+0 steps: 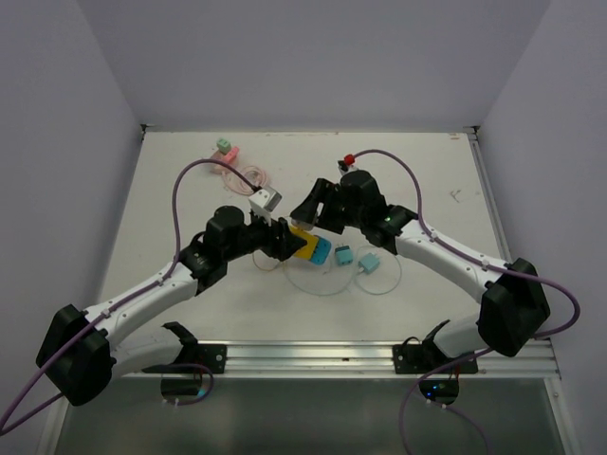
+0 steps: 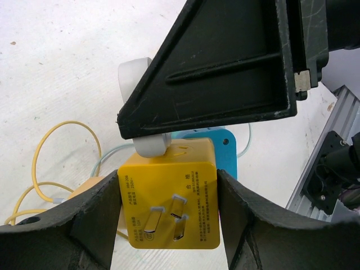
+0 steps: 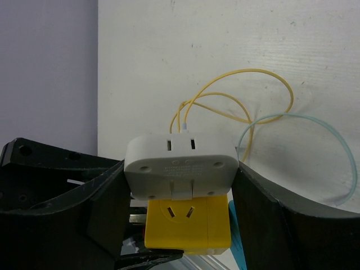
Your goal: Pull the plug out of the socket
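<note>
The left gripper (image 2: 169, 228) has its two black fingers (image 2: 93, 219) pressed against the side faces of a yellow cube-shaped plastic socket adapter (image 2: 169, 194), whose three metal prongs (image 2: 166, 216) point toward the camera. A white rounded plastic plug (image 2: 149, 145) sits on the cube's top, mostly covered by the other arm's broad black triangular finger (image 2: 225, 67). A light blue plastic block (image 2: 226, 151) shows just behind. Thin yellow cable (image 2: 38, 154) loops on the white table (image 2: 67, 56) at left; an aluminium rail (image 2: 332, 132) runs at right.

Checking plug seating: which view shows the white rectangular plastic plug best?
Right wrist: the white rectangular plastic plug shows whole and front-on, plugged into the yellow cube socket. Left wrist shows only its edge; top view barely shows it.
</note>
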